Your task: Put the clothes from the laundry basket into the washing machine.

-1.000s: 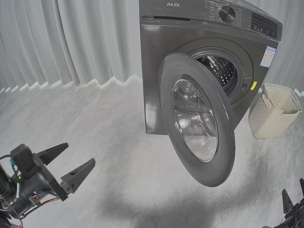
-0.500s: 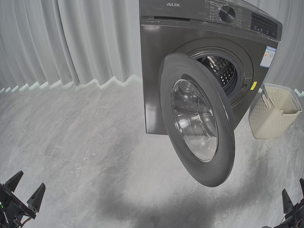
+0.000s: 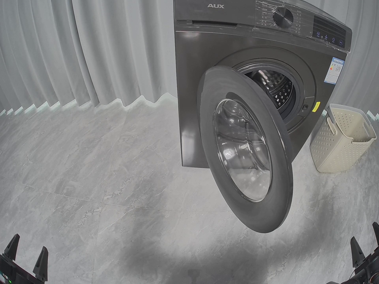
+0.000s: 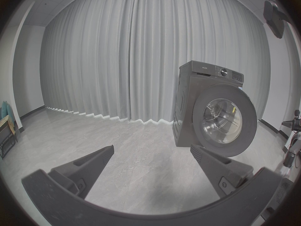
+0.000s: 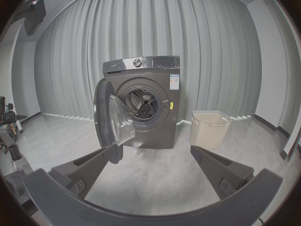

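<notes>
A grey front-loading washing machine [image 3: 209, 60] [image 4: 194, 88] [image 5: 141, 69] stands on the floor with its round door [image 3: 244, 150] [image 5: 105, 116] swung wide. Dark clothes [image 5: 145, 110] lie inside the drum. To the machine's right stands a cream perforated laundry basket [image 3: 341, 139] [image 5: 208, 129]; nothing shows over its rim. My left gripper [image 3: 25, 253] [image 4: 152, 154] is low at the bottom left, open and empty, far from the machine. My right gripper [image 3: 367, 243] [image 5: 152, 154] sits at the bottom right, open and empty, well short of the basket.
Pale pleated curtains [image 3: 79, 40] hang behind the machine. Grey tiled floor [image 3: 118, 170] spreads wide to the left and in front. The open door juts out over the floor in front of the machine.
My left gripper has dropped down and back toward the bottom left corner, staying open. The right gripper, machine and basket have not moved.
</notes>
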Controlling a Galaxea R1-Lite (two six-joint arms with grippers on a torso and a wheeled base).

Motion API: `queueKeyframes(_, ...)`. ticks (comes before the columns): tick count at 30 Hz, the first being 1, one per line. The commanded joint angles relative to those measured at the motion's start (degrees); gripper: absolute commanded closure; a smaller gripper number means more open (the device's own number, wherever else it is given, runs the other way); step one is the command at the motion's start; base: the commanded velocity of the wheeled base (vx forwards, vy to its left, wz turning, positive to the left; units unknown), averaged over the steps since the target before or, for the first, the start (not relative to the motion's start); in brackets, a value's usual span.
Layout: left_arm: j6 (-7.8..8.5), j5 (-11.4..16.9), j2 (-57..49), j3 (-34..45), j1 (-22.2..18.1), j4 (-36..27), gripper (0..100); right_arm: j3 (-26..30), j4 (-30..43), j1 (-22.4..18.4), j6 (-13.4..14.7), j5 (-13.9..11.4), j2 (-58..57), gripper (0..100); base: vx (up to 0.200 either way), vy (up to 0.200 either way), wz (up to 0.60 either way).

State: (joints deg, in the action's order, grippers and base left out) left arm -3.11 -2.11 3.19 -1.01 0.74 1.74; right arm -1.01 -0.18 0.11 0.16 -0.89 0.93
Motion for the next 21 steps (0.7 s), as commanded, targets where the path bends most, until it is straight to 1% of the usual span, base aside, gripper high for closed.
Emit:
queueKeyframes(1,-0.06,-0.2,-3.2,0.8,-0.8,-0.5,0,1.0,-0.1,0.0,-0.2,-0.3,-0.3,0,0.000,0.000,0.00)
queueKeyframes(3,0.38,-0.1,-3.2,0.9,-0.9,-0.5,0,1.0,-0.2,0.0,-0.4,-0.4,-0.3,0,0.000,0.000,0.00)
queueKeyframes(5,0.47,0.1,-3.1,0.7,-0.7,-1.0,0,1.0,-0.3,0.0,-1.1,-1.0,-0.3,0,0.000,0.000,0.00)
queueKeyframes(7,0.74,1.4,-3.1,0.8,-0.7,-1.1,0,1.0,-0.4,0.0,-1.3,-1.4,-0.3,0,0.000,0.000,0.00)
queueKeyframes(8,1.18,1.7,-3.2,1.0,-0.7,-1.3,0,0.6,-1.0,0.1,-1.1,-1.7,-0.3,0,0.000,0.000,0.00)
queueKeyframes(9,2.14,1.8,-3.2,1.0,-0.7,-1.5,0,-1.0,-2.6,0.1,-0.8,-1.7,-0.6,0,0.000,0.000,0.00)
queueKeyframes(10,2.76,1.9,-3.2,1.0,-0.7,-1.7,0,-3.9,-3.6,0.1,-0.2,-1.7,-0.8,0,0.000,0.000,0.00)
queueKeyframes(11,2.84,2.1,-3.2,1.0,-0.7,-1.7,0,-7.9,-4.0,0.1,0.3,-1.8,0.0,0,0.000,0.000,0.00)
queueKeyframes(12,2.41,2.2,-3.2,0.9,-0.7,-1.7,0,-10.6,-3.8,0.1,0.5,-2.3,1.2,0,0.000,0.000,0.00)
queueKeyframes(13,2.58,2.1,-3.2,0.9,-0.7,-1.7,0,-12.7,-3.3,0.2,0.5,-3.3,3.3,0,0.000,0.000,0.00)
queueKeyframes(14,2.84,2.1,-3.2,0.9,-0.7,-1.7,0,-13.7,-2.9,0.2,0.5,-4.7,5.1,0,0.000,0.000,0.00)
queueKeyframes(15,2.76,2.1,-3.2,0.9,-0.7,-1.7,0,-13.8,-2.5,0.2,0.5,-7.0,6.7,0,0.000,0.000,0.00)
queueKeyframes(16,2.76,2.1,-3.2,0.9,-0.7,-1.7,0,-13.8,-2.4,0.2,0.5,-7.4,7.1,0,0.000,0.000,0.00)
queueKeyframes(17,2.49,2.2,-3.2,0.9,-0.7,-1.7,0,-13.3,-1.6,0.0,0.5,-13.1,10.1,0,0.000,0.000,0.00)
queueKeyframes(18,2.23,2.2,-3.2,1.0,-0.7,-1.7,0,-13.0,-1.3,0.0,0.5,-15.8,12.0,0,0.000,0.000,0.00)
queueKeyframes(19,2.23,2.2,-3.2,0.9,-0.7,-1.7,0,-12.9,-1.2,0.0,0.5,-16.2,12.3,0,0.000,0.000,0.00)
queueKeyframes(20,2.32,2.2,-3.2,0.9,-0.7,-1.7,0,-11.8,-1.8,0.1,0.4,-20.9,16.3,0,0.000,0.000,0.00)
queueKeyframes(21,2.32,2.2,-3.2,0.9,-0.7,-1.7,0,-11.6,-2.0,0.1,0.4,-21.6,17.0,0,0.000,0.000,0.00)
